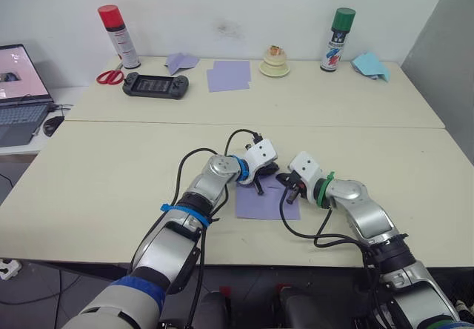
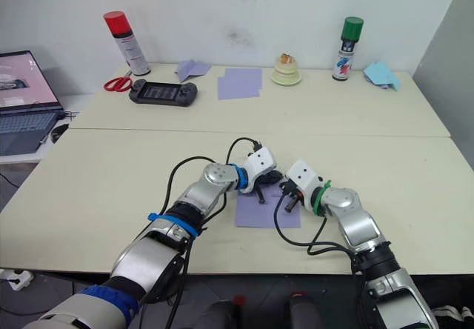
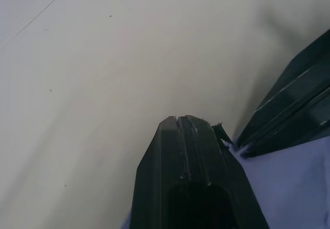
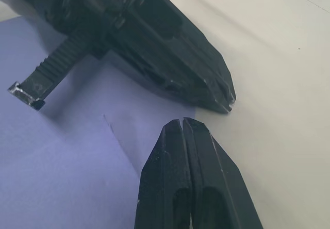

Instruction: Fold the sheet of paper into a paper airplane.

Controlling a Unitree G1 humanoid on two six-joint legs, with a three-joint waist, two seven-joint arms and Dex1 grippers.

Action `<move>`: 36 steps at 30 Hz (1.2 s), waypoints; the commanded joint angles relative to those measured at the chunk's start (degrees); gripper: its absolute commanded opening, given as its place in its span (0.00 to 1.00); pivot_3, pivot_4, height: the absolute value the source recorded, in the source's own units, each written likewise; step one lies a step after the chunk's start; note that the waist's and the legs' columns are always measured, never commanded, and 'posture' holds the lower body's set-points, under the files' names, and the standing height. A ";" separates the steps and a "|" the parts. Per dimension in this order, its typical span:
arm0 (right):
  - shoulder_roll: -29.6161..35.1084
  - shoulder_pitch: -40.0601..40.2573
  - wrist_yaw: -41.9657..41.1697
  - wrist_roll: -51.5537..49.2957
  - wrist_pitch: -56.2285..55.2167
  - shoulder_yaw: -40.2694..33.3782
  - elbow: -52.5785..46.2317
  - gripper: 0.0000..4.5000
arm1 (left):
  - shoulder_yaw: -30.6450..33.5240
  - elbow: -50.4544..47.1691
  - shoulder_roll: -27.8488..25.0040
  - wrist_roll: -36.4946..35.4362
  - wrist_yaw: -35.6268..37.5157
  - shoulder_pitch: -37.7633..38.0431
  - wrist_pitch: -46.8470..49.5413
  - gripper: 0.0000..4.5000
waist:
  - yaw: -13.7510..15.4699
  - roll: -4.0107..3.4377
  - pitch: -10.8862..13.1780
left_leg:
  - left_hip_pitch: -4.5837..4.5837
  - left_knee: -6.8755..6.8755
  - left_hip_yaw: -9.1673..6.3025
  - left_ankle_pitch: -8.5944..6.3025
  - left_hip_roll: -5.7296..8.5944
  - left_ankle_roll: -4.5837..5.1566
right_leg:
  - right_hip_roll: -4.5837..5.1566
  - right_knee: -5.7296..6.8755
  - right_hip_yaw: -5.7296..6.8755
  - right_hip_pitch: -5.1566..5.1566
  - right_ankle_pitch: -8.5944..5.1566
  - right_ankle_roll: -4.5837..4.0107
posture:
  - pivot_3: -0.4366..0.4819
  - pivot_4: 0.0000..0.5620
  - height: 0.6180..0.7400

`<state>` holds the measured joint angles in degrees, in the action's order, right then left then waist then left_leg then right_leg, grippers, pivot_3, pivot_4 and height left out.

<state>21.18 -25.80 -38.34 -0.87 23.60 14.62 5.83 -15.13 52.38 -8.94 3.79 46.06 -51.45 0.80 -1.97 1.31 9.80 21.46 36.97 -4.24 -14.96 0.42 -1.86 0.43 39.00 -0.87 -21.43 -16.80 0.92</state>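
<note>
Closest to me on the pale beige table (image 1: pixel 111 195), the thin lavender-purple sheet of paper (image 1: pixel 261 204) lies flat near the front edge, between my two arms. My left gripper (image 1: pixel 258 185) sits at the sheet's far edge, its two black fingers pressed together with nothing between them, tips at the paper's edge. My right gripper (image 1: pixel 290 189) rests at the far right part of the sheet, its fingers also closed against each other, empty; in the right wrist view the tips (image 4: pixel 181 128) lie just over the paper's border, with the left gripper's dark body (image 4: pixel 170 43) just beyond them. The two grippers are near each other, not touching as far as I can tell.

Further back, past the seam in the table, I see an overlapping pair of flat lavender sheets (image 1: pixel 229 75), a folded lavender plane (image 1: pixel 180 62) to their left, a black handheld game console (image 1: pixel 155 85), and red-handled scissors (image 1: pixel 109 76). A red-capped spray can (image 1: pixel 118 36) stands by the wall, a small cream tiered ornament (image 1: pixel 275 62) near the middle, a green-capped spray can (image 1: pixel 338 40) and a light-blue folded paper (image 1: pixel 370 66) to the right. An open laptop (image 1: pixel 21 92) sits on a side desk at the far left.
</note>
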 commanded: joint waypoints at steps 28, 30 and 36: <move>0.37 1.04 1.51 1.11 0.25 0.17 0.84 0.01 | 5.81 -13.82 1.57 -7.98 4.96 1.76 11.31 0.00 | 0.31 0.05 0.04 | 0.43 0.03 -0.03 0.01 0.06 -0.02 | 0.08 0.01 0.02 -0.37 0.16 -0.23 | 0.48 0.27 1.00; 0.22 1.12 1.69 1.14 0.22 0.21 0.99 0.01 | 4.93 -12.48 1.72 -6.76 4.06 3.29 10.11 0.00 | 0.32 0.05 0.04 | 0.43 0.04 -0.03 0.01 0.07 -0.01 | 0.08 0.02 0.02 -0.37 0.16 -0.24 | 0.48 0.27 1.00; 0.00 1.10 1.93 1.17 0.21 0.35 1.13 0.01 | 4.45 -6.53 3.82 -5.07 2.36 2.63 7.00 0.00 | 0.32 0.05 0.04 | 0.42 0.04 -0.03 0.01 0.07 -0.01 | 0.08 0.02 0.03 -0.35 0.15 -0.21 | 0.48 0.27 1.00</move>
<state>21.20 -25.49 -37.05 -0.75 22.90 14.71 5.45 -9.91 45.50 -5.95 -1.84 48.91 -47.59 9.47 -1.65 1.37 9.84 21.88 37.02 -4.26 -14.96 0.49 -1.87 0.50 39.02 -0.84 -21.78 -16.65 0.72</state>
